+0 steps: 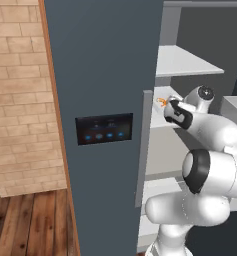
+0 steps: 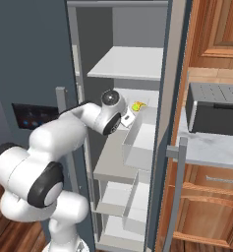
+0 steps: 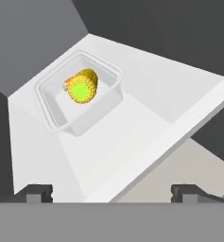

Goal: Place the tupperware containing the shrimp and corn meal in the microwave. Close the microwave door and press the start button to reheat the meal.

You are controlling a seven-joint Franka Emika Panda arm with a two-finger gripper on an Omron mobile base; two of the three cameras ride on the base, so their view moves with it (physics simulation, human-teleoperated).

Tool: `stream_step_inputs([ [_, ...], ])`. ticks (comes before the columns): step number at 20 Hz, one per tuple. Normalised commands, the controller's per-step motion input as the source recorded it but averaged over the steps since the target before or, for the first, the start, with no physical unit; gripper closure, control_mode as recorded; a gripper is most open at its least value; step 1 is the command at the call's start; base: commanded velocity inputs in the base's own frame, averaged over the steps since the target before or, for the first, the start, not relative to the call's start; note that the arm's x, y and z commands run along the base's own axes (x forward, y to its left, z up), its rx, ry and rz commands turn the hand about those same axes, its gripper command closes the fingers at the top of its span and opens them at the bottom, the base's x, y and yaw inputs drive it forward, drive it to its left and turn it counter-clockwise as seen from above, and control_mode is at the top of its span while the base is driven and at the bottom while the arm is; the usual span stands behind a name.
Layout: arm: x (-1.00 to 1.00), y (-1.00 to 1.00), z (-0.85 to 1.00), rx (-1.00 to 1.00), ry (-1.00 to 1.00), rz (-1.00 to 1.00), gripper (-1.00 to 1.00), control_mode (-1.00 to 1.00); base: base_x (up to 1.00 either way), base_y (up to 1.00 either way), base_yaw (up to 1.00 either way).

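Note:
The tupperware (image 3: 80, 97), a clear-grey tub with a rim, sits at the back of a white fridge shelf (image 3: 132, 137). Inside it lie a yellow corn chunk (image 3: 82, 87) and a bit of orange shrimp (image 3: 66, 85) behind it. My gripper (image 3: 112, 194) is open and a short way in front of the tub, touching nothing. In the base views the hand reaches into the fridge, with the gripper (image 2: 132, 113) (image 1: 167, 107) just short of the orange and yellow food (image 2: 137, 106) (image 1: 161, 102). The microwave and its door are in view on the right.
The closed fridge door (image 1: 100, 75) with a dark control panel (image 1: 104, 128) and a grey bar handle (image 1: 142, 150) stands to the left of the arm. More shelves (image 2: 130, 64) and drawers (image 2: 132, 197) are above and below. The dark grey boxy microwave (image 2: 214, 115) sits on the counter to the right.

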Motion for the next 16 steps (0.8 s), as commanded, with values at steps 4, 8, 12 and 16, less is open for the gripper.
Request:
stream_step_inputs([
  [4,0.38,-0.02,-0.16,0.00,-0.02,0.00,-1.00,-1.00,0.00,0.00,0.00],
  [8,0.40,-0.07,-0.03,0.00,0.00,0.00,-1.00,-1.00,0.00,0.00,0.00],
  [12,0.41,-0.15,-0.01,0.01,0.00,0.00,-1.00,-1.00,0.00,0.00,0.00],
  [16,0.37,-0.16,-0.04,0.01,0.00,0.00,-1.00,-1.00,0.00,0.00,0.00],
])
